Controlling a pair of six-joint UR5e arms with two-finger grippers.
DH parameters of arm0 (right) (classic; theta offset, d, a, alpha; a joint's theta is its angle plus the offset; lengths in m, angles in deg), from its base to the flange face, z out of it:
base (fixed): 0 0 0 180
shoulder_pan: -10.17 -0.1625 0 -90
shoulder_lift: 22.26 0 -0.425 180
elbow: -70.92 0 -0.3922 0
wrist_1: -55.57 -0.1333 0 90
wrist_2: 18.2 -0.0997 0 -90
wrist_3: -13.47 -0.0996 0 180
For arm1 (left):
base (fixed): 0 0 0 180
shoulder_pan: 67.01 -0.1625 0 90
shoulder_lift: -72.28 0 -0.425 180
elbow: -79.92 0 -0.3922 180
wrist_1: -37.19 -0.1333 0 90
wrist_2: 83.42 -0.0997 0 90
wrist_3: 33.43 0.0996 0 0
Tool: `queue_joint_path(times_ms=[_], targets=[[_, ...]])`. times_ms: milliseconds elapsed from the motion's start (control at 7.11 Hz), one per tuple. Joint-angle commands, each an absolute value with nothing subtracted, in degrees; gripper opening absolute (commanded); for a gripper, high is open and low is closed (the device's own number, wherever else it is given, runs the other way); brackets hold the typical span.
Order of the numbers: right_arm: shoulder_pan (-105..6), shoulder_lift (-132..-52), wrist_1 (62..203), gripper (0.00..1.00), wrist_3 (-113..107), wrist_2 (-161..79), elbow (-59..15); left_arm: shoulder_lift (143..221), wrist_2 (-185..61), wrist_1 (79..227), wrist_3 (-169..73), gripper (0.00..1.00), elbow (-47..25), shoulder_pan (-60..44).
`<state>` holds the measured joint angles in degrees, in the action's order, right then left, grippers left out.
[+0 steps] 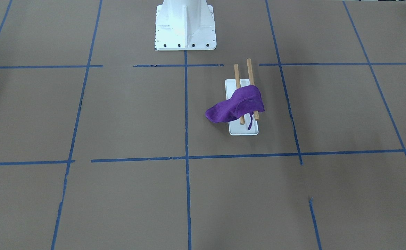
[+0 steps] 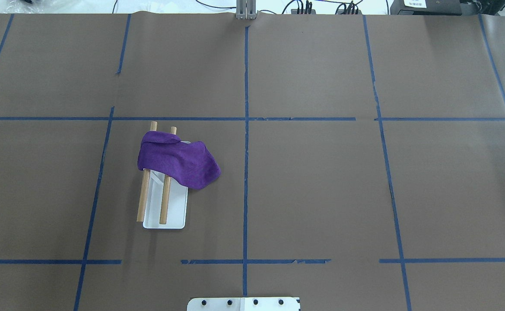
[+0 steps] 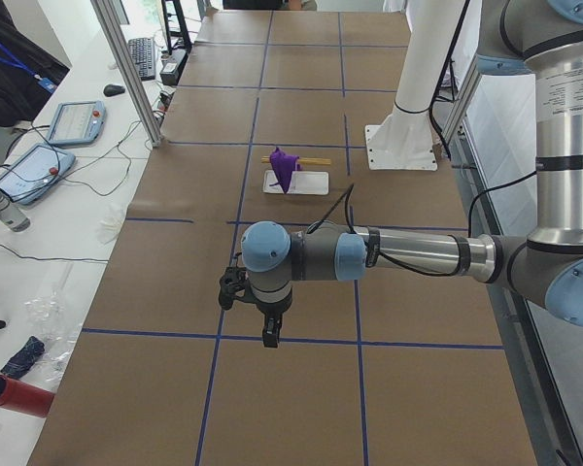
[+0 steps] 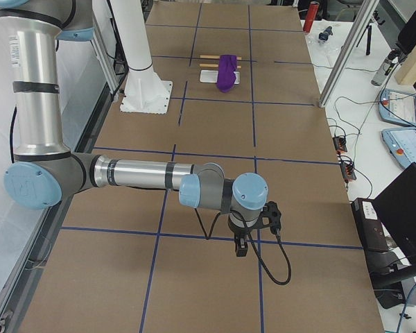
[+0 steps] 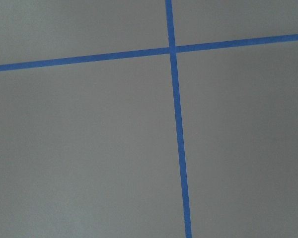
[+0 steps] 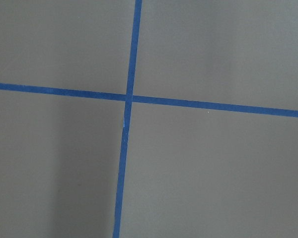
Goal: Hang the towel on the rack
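Bright, even light — soft shadows, sharp frames.

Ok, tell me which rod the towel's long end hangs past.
The inner rod, nearer the table's centre line; the towel spills well beyond it, but ends just past the outer rod.

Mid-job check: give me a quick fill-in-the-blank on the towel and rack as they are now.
1. The towel is ___ in colour.
2. The rack has ___ wooden rods, and the towel lies draped over both.
3. In the overhead view, the rack stands on the table's ___ half.
4. The rack's base is ___ in colour.
Missing words: purple; two; left; white.
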<state>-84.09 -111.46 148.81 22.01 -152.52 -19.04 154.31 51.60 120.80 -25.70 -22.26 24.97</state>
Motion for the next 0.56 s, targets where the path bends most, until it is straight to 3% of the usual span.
queue_joint_path(times_ms=[0,422], targets=[[-84.2,-111.7,146.8,1.00,18.7,-152.2,-20.7,154.6,52.1,120.3,-25.5,1.00,-23.6,25.5],[-84.1,-111.7,146.4,1.00,18.7,-152.2,-20.7,154.6,51.6,120.2,-25.3,1.00,-24.1,25.5]])
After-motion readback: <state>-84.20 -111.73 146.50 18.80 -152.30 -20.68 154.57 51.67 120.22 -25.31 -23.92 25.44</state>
